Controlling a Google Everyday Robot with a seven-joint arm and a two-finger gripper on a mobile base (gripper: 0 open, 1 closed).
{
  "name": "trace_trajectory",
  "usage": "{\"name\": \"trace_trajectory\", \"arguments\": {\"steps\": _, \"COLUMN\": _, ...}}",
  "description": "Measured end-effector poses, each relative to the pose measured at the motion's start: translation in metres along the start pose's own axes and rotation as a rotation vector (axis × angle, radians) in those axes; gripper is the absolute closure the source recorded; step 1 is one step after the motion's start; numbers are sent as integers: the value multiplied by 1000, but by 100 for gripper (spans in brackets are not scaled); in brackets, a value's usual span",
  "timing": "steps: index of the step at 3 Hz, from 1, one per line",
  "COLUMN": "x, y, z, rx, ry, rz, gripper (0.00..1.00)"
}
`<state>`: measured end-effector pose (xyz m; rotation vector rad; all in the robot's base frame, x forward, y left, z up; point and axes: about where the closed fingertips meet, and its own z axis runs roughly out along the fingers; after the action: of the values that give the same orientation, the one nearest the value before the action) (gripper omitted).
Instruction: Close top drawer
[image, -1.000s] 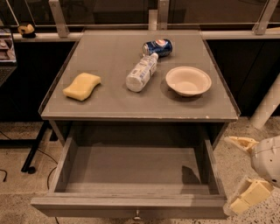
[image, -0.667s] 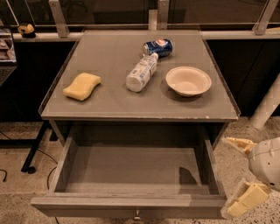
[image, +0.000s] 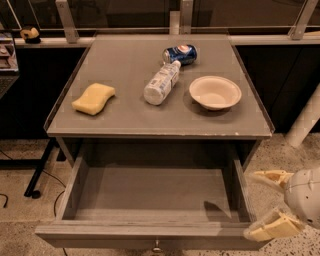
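The top drawer (image: 150, 200) of the grey cabinet is pulled far out toward me and its deep box is empty. Its front panel (image: 145, 236) runs along the bottom edge of the view, with the small round metal knob (image: 157, 247) at its centre, partly cut off. My gripper (image: 269, 202) is at the lower right, just outside the drawer's right front corner. Its two cream fingers (image: 272, 227) point left and stand spread apart, holding nothing.
On the cabinet top (image: 125, 117) lie a yellow sponge (image: 93, 98), a plastic bottle on its side (image: 161, 83), a blue can (image: 181, 54) and a white bowl (image: 215, 92). A black stand leg (image: 37, 172) is on the floor at left. A white post (image: 305, 122) stands at right.
The gripper has shifted slightly down and to the left, toward the drawer's right front corner. The drawer and the things on top have not moved.
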<state>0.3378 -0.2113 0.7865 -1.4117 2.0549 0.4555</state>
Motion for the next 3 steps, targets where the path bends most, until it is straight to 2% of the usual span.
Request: {"name": "trace_trajectory", "arguments": {"steps": 3, "x": 0, "y": 0, "z": 0, "rx": 0, "ry": 0, "rz": 0, "gripper": 96}}
